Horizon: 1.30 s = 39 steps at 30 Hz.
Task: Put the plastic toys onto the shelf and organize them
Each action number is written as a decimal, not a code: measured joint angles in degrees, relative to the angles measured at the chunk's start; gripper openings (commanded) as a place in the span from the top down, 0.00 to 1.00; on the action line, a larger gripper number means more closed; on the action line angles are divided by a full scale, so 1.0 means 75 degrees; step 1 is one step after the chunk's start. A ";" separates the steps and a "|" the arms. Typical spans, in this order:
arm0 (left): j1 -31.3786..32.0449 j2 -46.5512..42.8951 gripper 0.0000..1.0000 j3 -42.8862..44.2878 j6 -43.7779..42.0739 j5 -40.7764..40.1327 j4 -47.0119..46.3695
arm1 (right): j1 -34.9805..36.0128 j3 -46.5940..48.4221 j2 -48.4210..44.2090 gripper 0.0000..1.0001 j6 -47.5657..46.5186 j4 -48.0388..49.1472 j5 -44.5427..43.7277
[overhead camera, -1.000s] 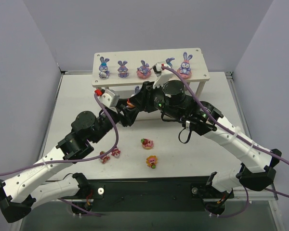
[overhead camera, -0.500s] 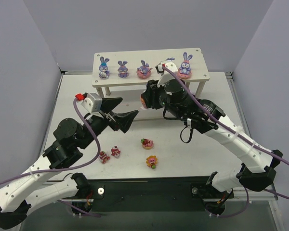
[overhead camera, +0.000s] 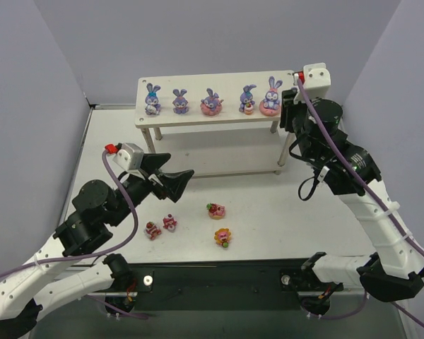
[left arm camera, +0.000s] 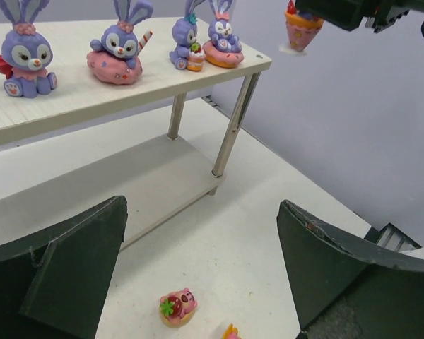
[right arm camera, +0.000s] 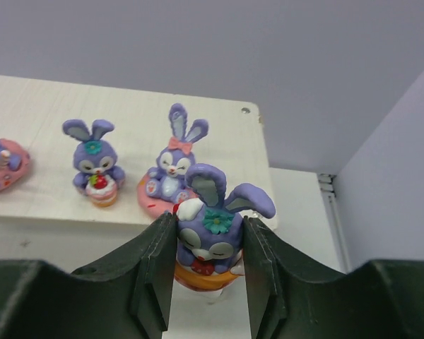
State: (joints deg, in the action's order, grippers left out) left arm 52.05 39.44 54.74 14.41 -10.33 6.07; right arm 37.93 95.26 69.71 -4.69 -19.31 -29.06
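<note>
On the white table (overhead camera: 268, 205), nearest us, four cake-like toys (overhead camera: 216, 210) lay loose: two touching at the left, two apart toward the middle. Just beyond them the left gripper (overhead camera: 178, 167) hung above the table with its jaws spread wide, holding nothing. Farther back stood the shelf (overhead camera: 219, 116), five bunnies (overhead camera: 211, 103) upright in a row along its top board. At its far right corner the right gripper (right arm camera: 209, 244) pinched a sixth bunny (right arm camera: 215, 212) on an orange base, held above the corner. Pale lilac walls (overhead camera: 219, 35) closed the scene behind and at both sides.
</note>
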 measured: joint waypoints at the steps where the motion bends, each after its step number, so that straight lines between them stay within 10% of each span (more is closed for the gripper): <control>1: 0.0000 0.0009 0.03 -0.0009 0.0009 -0.0003 0.0064 | -0.0111 0.0000 -0.0003 1.00 -0.0128 0.0079 -0.0041; 17: 0.0000 0.0067 0.03 -0.0012 0.0061 -0.0216 0.0446 | -0.2585 -0.0539 0.0315 1.00 -0.0420 0.1221 0.1824; 39: 0.0000 0.0044 0.03 -0.0012 0.0184 -0.0650 0.0781 | -0.3357 -0.1629 0.0592 1.00 0.0245 0.3013 0.3931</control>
State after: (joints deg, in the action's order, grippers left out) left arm 52.05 39.77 54.65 15.79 -15.20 11.92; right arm 12.75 83.05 74.15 -2.85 3.29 0.43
